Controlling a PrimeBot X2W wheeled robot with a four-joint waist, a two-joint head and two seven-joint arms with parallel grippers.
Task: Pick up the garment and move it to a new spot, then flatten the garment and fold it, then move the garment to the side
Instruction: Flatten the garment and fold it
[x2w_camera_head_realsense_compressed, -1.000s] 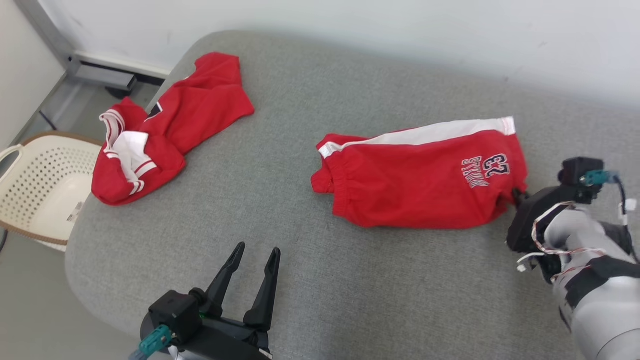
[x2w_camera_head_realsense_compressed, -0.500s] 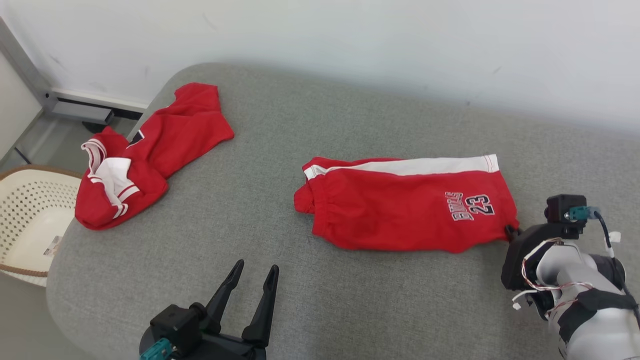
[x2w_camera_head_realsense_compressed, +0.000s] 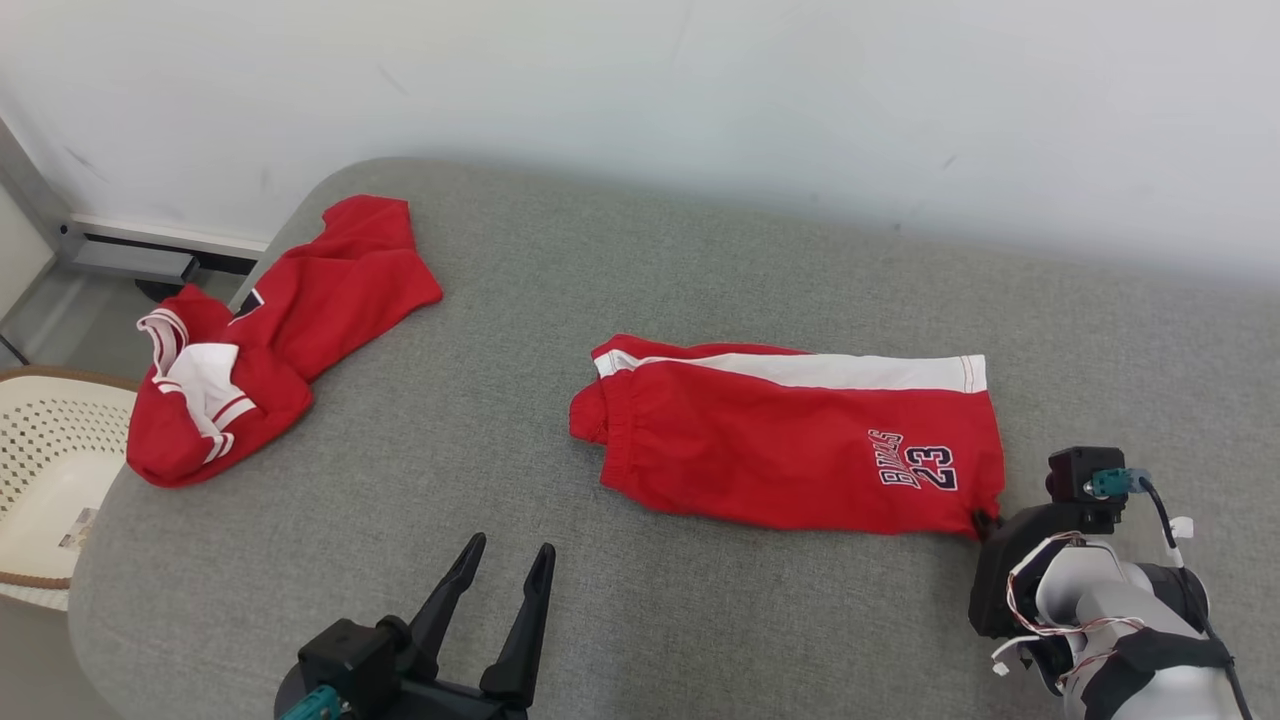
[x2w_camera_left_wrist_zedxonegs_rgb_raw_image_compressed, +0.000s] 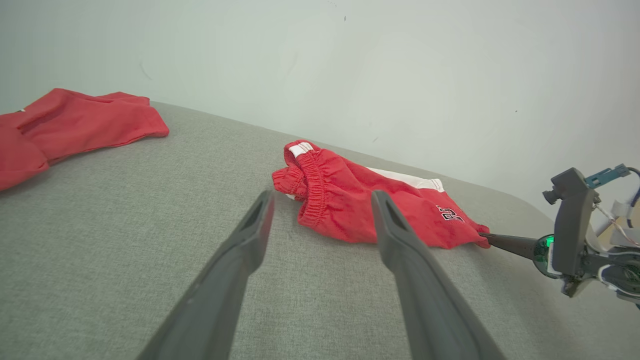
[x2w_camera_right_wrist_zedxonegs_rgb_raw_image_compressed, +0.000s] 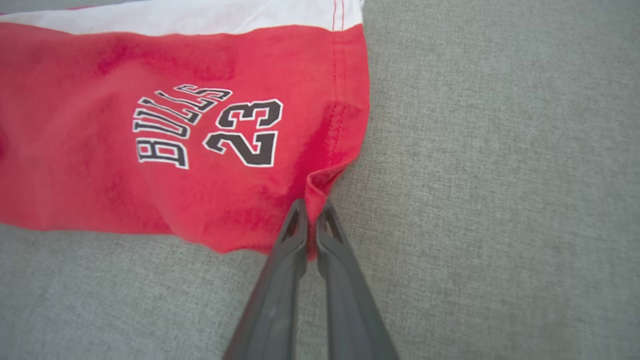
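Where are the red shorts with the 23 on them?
In the head view the red shorts lie on the grey cushion, right of middle, their near right corner pinched in the right claw. The red top lies far left.

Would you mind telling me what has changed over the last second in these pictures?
The head camera shifted, so the whole view slid. The right gripper, shut on the hem corner of the shorts, appears to have drawn that end toward the robot, and the shorts lie flatter. Nothing was newly gripped or released. The left gripper stays open; the red jersey has not moved.
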